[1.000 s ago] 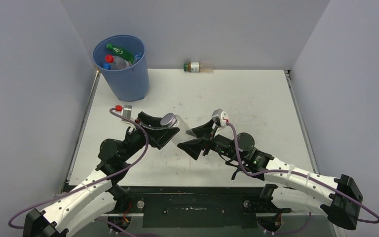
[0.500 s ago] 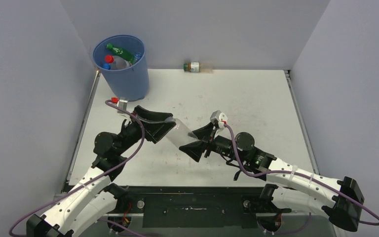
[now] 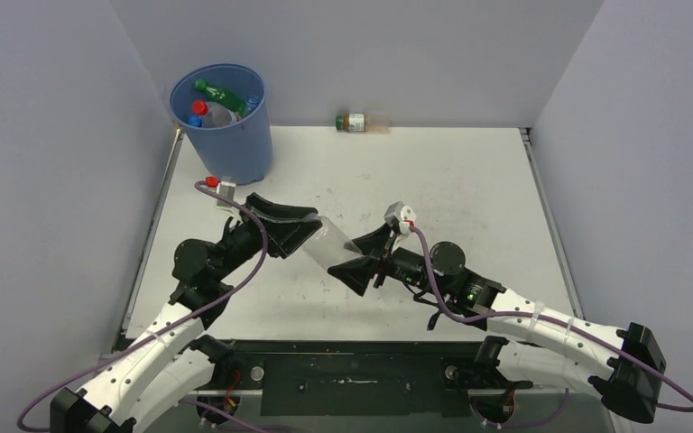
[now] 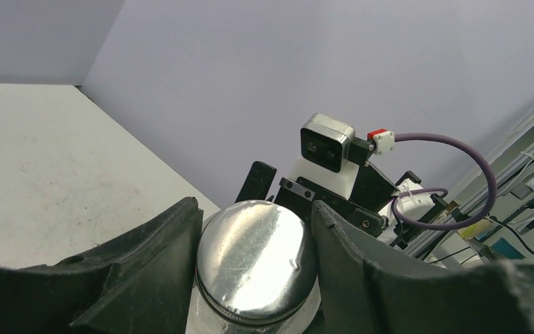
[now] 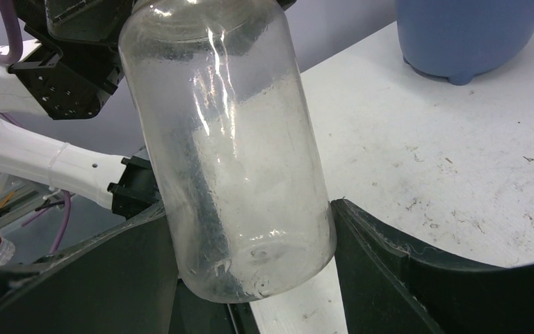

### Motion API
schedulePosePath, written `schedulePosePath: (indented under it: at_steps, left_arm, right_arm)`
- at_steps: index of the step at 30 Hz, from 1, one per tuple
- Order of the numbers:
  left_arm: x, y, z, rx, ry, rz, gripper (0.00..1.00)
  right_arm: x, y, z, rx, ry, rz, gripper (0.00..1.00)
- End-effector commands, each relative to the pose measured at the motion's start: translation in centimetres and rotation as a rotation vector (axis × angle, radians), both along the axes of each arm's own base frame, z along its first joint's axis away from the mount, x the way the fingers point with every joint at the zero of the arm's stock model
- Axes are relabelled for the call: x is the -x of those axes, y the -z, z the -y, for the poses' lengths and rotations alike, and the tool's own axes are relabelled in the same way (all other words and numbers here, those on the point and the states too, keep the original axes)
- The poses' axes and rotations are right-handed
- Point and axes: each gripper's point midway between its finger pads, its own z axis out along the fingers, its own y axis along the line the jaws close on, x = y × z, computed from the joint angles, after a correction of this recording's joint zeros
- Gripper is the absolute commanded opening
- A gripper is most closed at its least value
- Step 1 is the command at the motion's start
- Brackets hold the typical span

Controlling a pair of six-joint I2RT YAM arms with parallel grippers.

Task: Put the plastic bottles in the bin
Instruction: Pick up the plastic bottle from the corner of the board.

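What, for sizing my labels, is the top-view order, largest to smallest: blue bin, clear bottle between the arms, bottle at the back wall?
1. blue bin
2. clear bottle, ends hidden
3. back-wall bottle, also farthest away

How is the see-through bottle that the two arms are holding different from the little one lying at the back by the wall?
The clear bottle is held tilted above the table between the left gripper and right gripper; the amber bottle lies on its side at the far edge, untouched. The clear bottle is unlabelled with a silver cap; the amber bottle wears a green label. Neither is in the blue bin.
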Motion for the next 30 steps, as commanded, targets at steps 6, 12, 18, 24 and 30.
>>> schedulePosePath:
  at_steps: [6, 12, 18, 24, 30]
  left_arm:
    - [1.4, -1.5, 0.8, -0.012, 0.062, 0.068, 0.0]
    - [-1.1, -3.0, -1.1, -0.025, -0.116, 0.062, 0.0]
    - [-5.0, -5.6, -4.3, 0.013, -0.285, 0.017, 0.0]
    - [-7.0, -8.7, -6.2, 0.056, -0.368, 0.035, 0.0]
    - [-8.7, -11.5, -9.5, 0.019, -0.554, 0.082, 0.0]
  right_arm:
    - [-0.1, -3.9, 0.4, -0.104, 0.017, 0.042, 0.81]
    - [0.0, -4.7, 0.7, -0.085, 0.021, 0.005, 0.9]
    - [1.6, -6.2, 2.0, -0.074, -0.014, 0.006, 0.9]
    - [2.4, -6.9, 3.2, -0.075, -0.013, 0.015, 0.9]
    - [2.0, -7.3, 4.4, -0.103, 0.041, 0.028, 0.9]
